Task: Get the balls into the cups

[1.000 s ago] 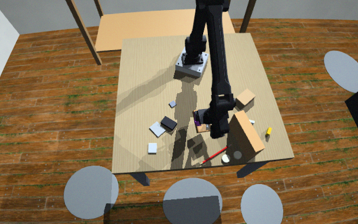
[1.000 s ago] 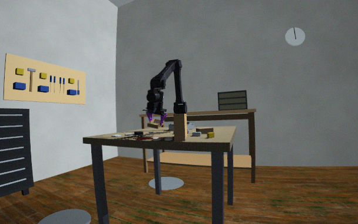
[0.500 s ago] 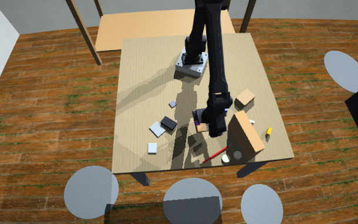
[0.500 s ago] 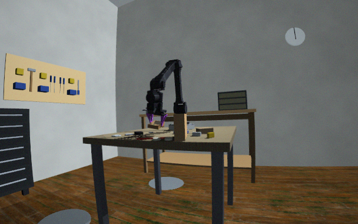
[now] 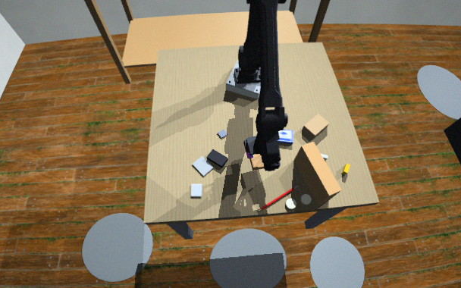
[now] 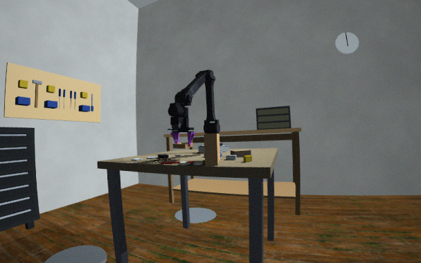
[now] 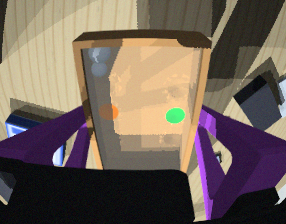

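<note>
Fingers of the gripper [image 7: 142, 163] are clamped on the two long sides of the puzzle [image 7: 143, 99], one purple finger flat against each edge, holding it off the table [image 5: 187, 95] in front of the arm's base [image 5: 242, 88]. In the wrist view the puzzle fills the middle, its far end tipped toward the camera.

Under the cover, the green cup [image 7: 175, 115] sits toward the puzzle's right side and the orange cup [image 7: 109, 112] toward its left. The green cup looks empty. Two grey balls sit together near the puzzle's far left corner, and the orange cup is empty, so neither ball has reached a cup.

To do this step well, tilt in small, slow amounts, rolling one ball at a time toward its cup, and level out before it overshoots. Keep the grip steady so the puzzle does not slip between the fingers, and keep it well apart from the tall block [image 5: 316, 170] to its right.
</note>
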Controlling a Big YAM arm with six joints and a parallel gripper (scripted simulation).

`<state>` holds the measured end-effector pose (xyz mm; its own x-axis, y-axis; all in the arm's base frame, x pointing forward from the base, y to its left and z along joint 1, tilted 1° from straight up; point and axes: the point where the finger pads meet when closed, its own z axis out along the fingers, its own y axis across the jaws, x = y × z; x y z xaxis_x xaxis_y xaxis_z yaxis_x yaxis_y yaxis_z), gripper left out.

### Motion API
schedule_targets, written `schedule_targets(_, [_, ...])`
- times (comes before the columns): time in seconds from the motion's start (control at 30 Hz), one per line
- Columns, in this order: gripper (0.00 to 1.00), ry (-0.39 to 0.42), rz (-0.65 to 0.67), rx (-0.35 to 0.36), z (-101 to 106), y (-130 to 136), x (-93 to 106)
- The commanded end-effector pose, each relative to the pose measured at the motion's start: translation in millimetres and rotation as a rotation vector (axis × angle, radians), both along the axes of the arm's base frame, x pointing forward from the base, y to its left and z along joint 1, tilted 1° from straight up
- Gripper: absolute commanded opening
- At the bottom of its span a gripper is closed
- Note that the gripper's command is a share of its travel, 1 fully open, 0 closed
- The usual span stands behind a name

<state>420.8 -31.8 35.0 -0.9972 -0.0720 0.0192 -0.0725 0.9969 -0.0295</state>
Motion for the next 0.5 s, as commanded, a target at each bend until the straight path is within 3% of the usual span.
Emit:
schedule_targets(0.0, [0.69, -0.083, 0.011, 0.018, 19.1, -4.2, 10.5])
schedule_targets(0.13, [0.69, -0.107, 0.033, 0.005, 35.4, 3.8, 28.4])
schedule_targets(0.47, [0.69, -0.108, 0.013, 0.019, 36.8, -3.1, 29.9])
